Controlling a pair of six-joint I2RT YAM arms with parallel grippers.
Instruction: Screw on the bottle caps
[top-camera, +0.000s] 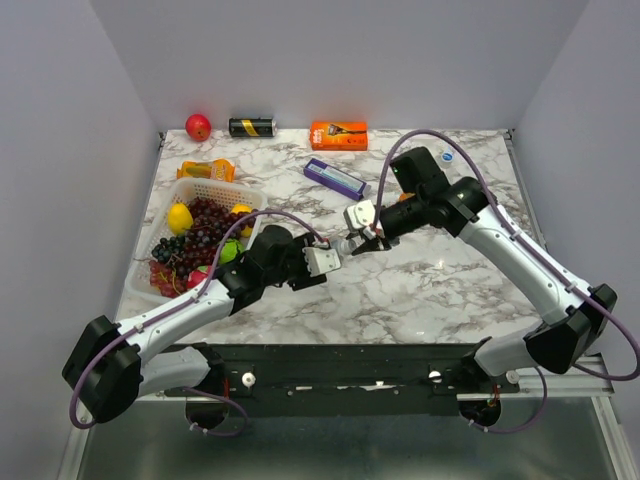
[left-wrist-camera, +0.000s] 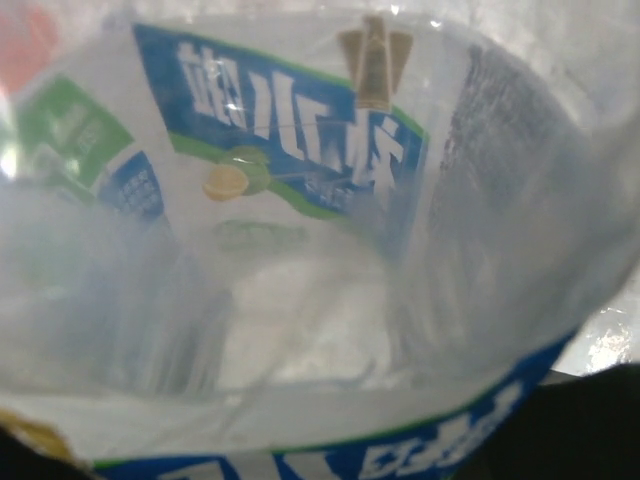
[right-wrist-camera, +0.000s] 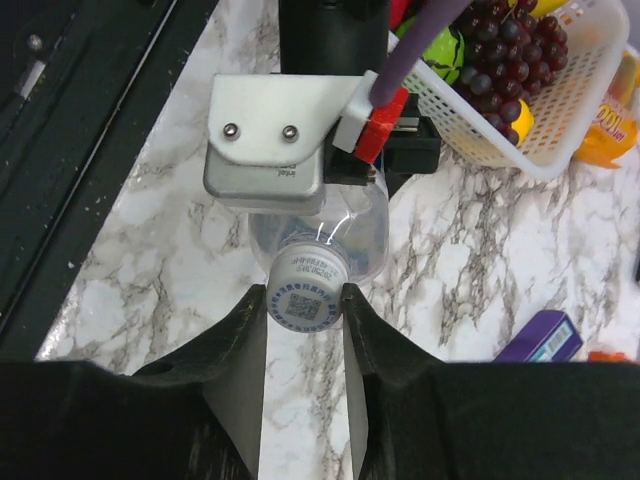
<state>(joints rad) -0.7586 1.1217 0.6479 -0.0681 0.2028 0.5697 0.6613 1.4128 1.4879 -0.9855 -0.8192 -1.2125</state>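
My left pincer (top-camera: 332, 256) reaches in from the near left. It is clamped on the body of the bottle (right-wrist-camera: 350, 235), a clear one with a blue and green label, and holds it above the table (top-camera: 420, 290) near the middle. The bottle fills the left wrist view, so I judge the hold from the right wrist view. There the bottle lies roughly level, with its neck pointing at my right arm.

My right pincer (right-wrist-camera: 306, 300) is closed on the whitish cap (right-wrist-camera: 307, 296), with one finger touching each side. The cap sits at the bottle's neck. I cannot tell whether its thread has caught.

Hazards from here:
- Cross-threading. Cause: the cap's axis tilted against the neck when I start to turn.
- The bottle spinning with the cap. Cause: thin wall, smooth label, too light a left hold.
- The wall collapsing. Cause: too hard a left hold.
- The cap slipping out of my fingers. Cause: a shallow hold on its rim.

Farther off, the fruit basket (top-camera: 160, 225) stands at the left. A blue cap (top-camera: 446, 157) lies alone at the far right, well apart from both pincers.
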